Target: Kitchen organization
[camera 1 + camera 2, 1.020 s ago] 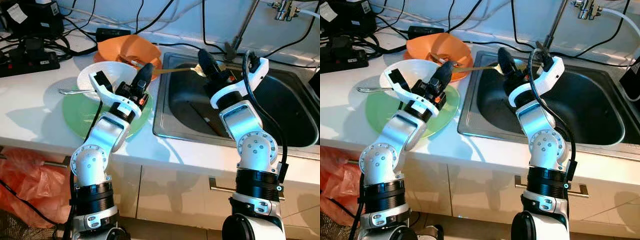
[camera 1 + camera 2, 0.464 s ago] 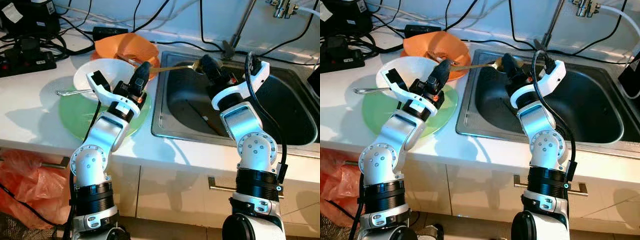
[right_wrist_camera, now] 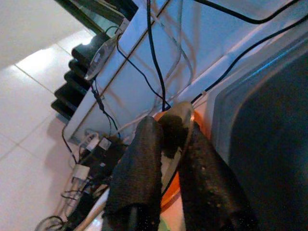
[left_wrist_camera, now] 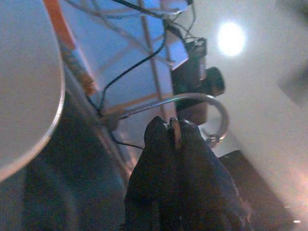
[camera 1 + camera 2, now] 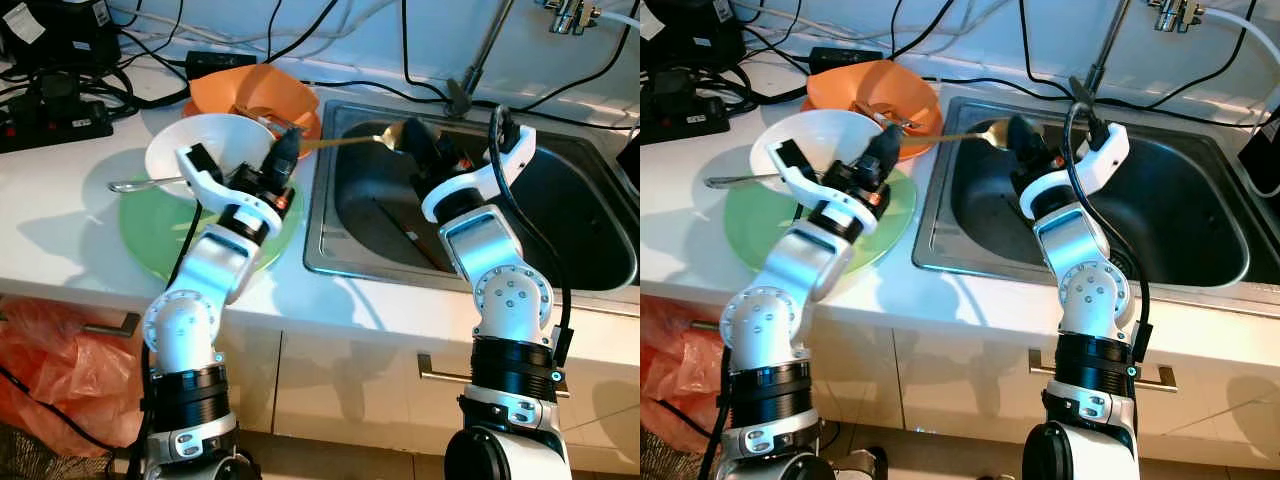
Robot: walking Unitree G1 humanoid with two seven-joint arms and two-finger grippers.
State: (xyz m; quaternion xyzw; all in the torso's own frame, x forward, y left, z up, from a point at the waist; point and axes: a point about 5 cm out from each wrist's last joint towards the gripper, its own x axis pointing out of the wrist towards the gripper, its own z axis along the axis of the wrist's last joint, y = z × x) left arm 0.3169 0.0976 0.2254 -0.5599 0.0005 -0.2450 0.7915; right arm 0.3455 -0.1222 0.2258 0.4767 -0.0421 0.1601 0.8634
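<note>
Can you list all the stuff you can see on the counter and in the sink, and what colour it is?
plate: 1, green, on the white counter left of the sink.
white bowl: 1, white, on the green plate's back edge.
silver utensil: 1, silver, handle sticking out of the white bowl toward the left.
orange bowl: 1, orange, behind the white bowl.
spoon: 1, golden, spanning from the orange bowl to over the sink.
sink: 1, dark steel, right of the counter.
cables: several, black, along the wall.
bag: 1, orange-red, below the counter.
left gripper: 1, black, pinching the spoon's handle.
right gripper: 1, black, closed on the spoon's bowl end.
</note>
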